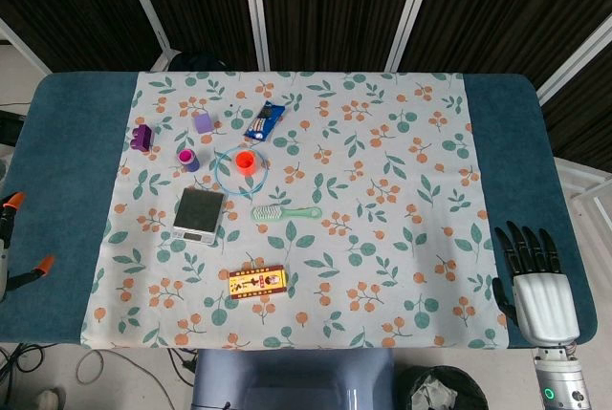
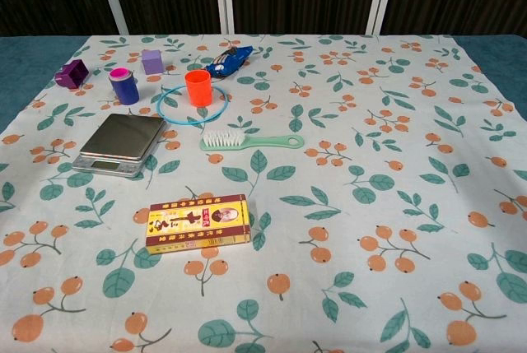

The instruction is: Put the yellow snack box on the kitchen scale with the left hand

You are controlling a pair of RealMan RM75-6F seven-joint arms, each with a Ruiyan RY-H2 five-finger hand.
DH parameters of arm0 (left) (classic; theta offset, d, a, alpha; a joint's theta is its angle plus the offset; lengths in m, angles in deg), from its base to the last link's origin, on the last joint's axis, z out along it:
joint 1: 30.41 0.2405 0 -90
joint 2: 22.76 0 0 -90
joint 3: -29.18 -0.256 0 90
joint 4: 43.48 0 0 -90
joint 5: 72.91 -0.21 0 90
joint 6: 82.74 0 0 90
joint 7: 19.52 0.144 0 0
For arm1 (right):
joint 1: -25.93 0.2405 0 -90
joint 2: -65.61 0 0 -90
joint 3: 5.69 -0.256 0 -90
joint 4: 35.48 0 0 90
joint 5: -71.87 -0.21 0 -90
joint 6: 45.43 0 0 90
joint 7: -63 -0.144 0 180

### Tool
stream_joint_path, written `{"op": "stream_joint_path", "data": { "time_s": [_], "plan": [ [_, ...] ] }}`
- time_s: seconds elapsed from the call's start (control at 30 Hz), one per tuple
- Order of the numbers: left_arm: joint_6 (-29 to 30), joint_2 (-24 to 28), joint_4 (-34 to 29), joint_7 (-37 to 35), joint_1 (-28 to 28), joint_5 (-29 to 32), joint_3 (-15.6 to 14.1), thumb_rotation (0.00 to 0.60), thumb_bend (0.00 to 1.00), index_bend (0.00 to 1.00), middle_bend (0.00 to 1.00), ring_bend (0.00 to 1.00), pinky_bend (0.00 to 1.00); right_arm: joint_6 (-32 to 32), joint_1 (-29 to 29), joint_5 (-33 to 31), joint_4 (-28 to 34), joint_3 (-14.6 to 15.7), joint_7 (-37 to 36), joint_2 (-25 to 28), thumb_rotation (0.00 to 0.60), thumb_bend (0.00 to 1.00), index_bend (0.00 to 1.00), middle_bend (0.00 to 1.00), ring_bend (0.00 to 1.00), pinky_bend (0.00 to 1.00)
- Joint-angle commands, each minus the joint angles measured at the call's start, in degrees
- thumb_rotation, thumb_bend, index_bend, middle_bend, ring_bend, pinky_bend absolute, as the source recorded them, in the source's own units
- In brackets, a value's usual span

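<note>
The yellow snack box lies flat on the floral cloth near the table's front edge. Just behind it and slightly left stands the kitchen scale, a grey platform with nothing on it. A short gap of cloth separates the two. My right hand rests over the table's front right corner, fingers spread and holding nothing, far from the box. Only the head view shows my left hand.
A green brush lies right of the scale. Behind the scale are an orange cup inside a blue ring, a purple cup, a lilac block, a purple block and a blue packet. My left hand's orange-tipped fingers poke in at the left edge.
</note>
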Motion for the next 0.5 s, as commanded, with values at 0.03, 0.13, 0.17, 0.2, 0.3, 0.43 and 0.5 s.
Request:
{"op": "stream_joint_path", "data": {
  "time_s": [0.03, 0.13, 0.17, 0.2, 0.3, 0.43, 0.5],
  "plan": [
    [-0.21, 0.24, -0.46, 0.41, -0.11, -0.8, -0.5, 0.6, 0.24, 0.05, 0.3, 0.31, 0.35, 0.19, 0.02, -0.34, -0.07, -0.06, -0.02, -0.03, 0.6, 0.51, 0.03, 0.07, 0.06, 0.01],
    [1.4, -0.37, -0.77, 1.39, -0.28, -2.66, -0.41, 0.6, 0.35, 0.08, 0.55, 0.54, 0.58, 0.32, 0.02, -0.59, -0.08, -0.11, 0.07, -0.02, 0.6, 0.51, 0.03, 0.07, 0.06, 0.01],
    [1.91, -0.72, -0.39, 2.48, -0.42, -3.53, -0.53, 0.6, 0.4, 0.09, 0.62, 0.6, 0.63, 0.33, 0.01, -0.62, -0.06, -0.11, 0.11, -0.01, 0.6, 0.51, 0.03, 0.07, 0.06, 0.01],
    [1.98, -1.01, 0.06, 4.08, -0.7, -4.53, -0.89, 0.6, 0.44, 0.1, 0.67, 0.64, 0.67, 0.32, 0.0, -0.67, -0.06, -0.13, 0.15, -0.01, 0.6, 0.51, 0.03, 0.07, 0.06, 0.01],
    [-0.27, -1.2, 0.45, 6.96, -2.14, -6.43, -2.07, 0.6, 0.56, 0.12, 0.78, 0.72, 0.71, 0.43, 0.02, -0.95, -0.08, -0.22, 0.17, -0.05, 0.6, 0.51, 0.03, 0.07, 0.06, 0.01],
    [-7.22, 0.08, -0.63, 6.71, -5.14, -7.33, -3.8, 0.6, 0.67, 0.15, 0.86, 0.76, 0.72, 0.51, 0.06, -1.1, -0.07, -0.29, 0.17, -0.03, 0.6, 0.51, 0.03, 0.07, 0.06, 0.01],
    [-11.05, 0.89, -1.55, 5.9, -6.73, -7.37, -4.58, 0.6, 0.69, 0.16, 0.86, 0.76, 0.72, 0.41, 0.02, -1.16, -0.02, -0.36, 0.11, 0.01, 0.6, 0.51, 0.03, 0.07, 0.06, 0.01]
  ]
}}
